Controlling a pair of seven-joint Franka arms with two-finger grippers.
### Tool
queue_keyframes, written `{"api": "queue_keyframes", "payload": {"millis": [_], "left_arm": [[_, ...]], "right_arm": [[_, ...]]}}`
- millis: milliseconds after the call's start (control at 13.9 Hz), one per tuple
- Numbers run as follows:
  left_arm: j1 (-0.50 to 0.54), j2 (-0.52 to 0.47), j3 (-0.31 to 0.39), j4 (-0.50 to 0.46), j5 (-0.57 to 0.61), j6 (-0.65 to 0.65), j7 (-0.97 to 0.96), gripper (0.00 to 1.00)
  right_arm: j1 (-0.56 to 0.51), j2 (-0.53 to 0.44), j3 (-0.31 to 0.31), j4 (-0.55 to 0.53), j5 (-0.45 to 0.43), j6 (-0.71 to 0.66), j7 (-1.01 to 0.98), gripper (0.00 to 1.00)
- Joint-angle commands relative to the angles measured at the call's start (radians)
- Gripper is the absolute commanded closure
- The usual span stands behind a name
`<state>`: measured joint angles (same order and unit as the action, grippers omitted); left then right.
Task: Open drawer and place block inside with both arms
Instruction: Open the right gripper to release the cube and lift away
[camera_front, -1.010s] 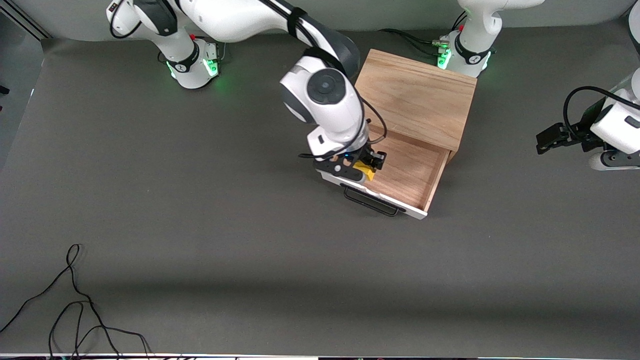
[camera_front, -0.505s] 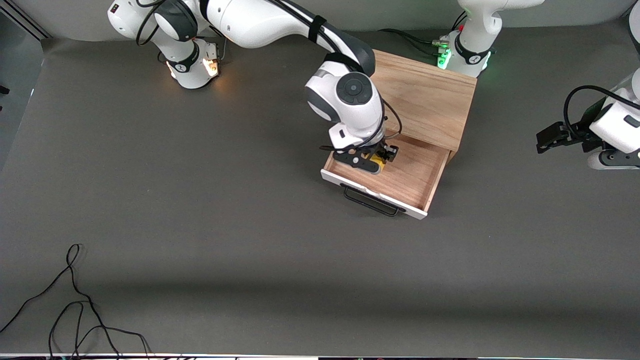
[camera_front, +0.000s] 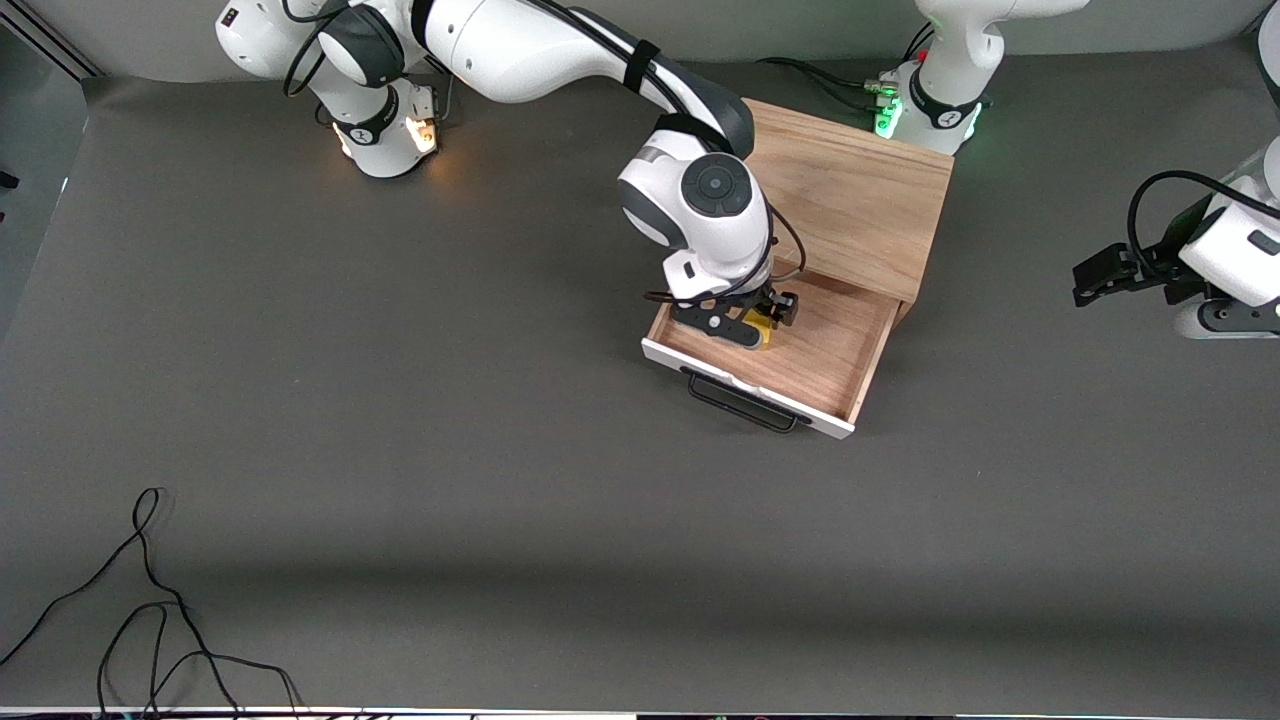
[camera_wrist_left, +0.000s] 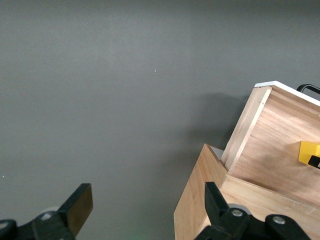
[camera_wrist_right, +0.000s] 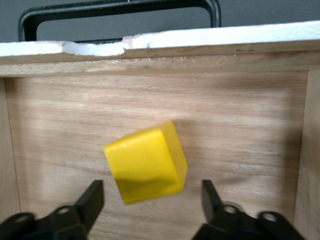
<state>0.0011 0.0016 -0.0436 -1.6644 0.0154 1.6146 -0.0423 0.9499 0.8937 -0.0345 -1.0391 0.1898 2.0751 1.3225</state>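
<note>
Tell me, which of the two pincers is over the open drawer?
The right pincer, open above the block in the drawer. The left pincer waits open toward the left arm's table end.

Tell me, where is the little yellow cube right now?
The yellow cube lies in the open drawer, between the fingers of the right claw, which are spread apart from it.

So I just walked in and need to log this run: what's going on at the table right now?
The drawer of the wooden cabinet is pulled open. The right gripper is down inside it with its fingers open, and the yellow block sits between them, not gripped; it looks tilted, so it seems just released onto the drawer floor. The left gripper waits, open, off at the left arm's end of the table, holding nothing.
</note>
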Motion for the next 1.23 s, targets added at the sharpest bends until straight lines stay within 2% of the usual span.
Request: {"api": "queue_keyframes", "payload": {"millis": [0,144,361,577,938,1155], "left_arm": [[-0.004,0.006,0.001,0.015,-0.008,-0.021,0.009,0.0],[-0.004,0.006,0.001,0.014,-0.008,-0.021,0.01,0.0],[-0.004,0.011,0.001,0.014,-0.009,-0.021,0.01,0.0],[-0.004,0.015,0.001,0.014,-0.009,-0.021,0.01,0.0],[-0.004,0.02,0.001,0.014,-0.009,-0.021,0.01,0.0],[-0.004,0.021,0.001,0.012,-0.008,-0.021,0.01,0.0]], "right_arm": [[0.018,0.004,-0.016,0.039,-0.007,-0.012,0.024,0.0],[0.015,-0.045,-0.025,0.04,-0.007,-0.035,0.023,0.0],[-0.019,-0.157,-0.076,0.039,-0.009,-0.131,0.011,0.0],[-0.146,-0.309,-0.081,0.005,-0.015,-0.243,-0.076,0.0],[-0.337,-0.609,-0.081,-0.293,-0.015,-0.279,-0.362,0.0],[-0.462,-0.712,-0.081,-0.393,-0.015,-0.343,-0.55,0.0]]}}
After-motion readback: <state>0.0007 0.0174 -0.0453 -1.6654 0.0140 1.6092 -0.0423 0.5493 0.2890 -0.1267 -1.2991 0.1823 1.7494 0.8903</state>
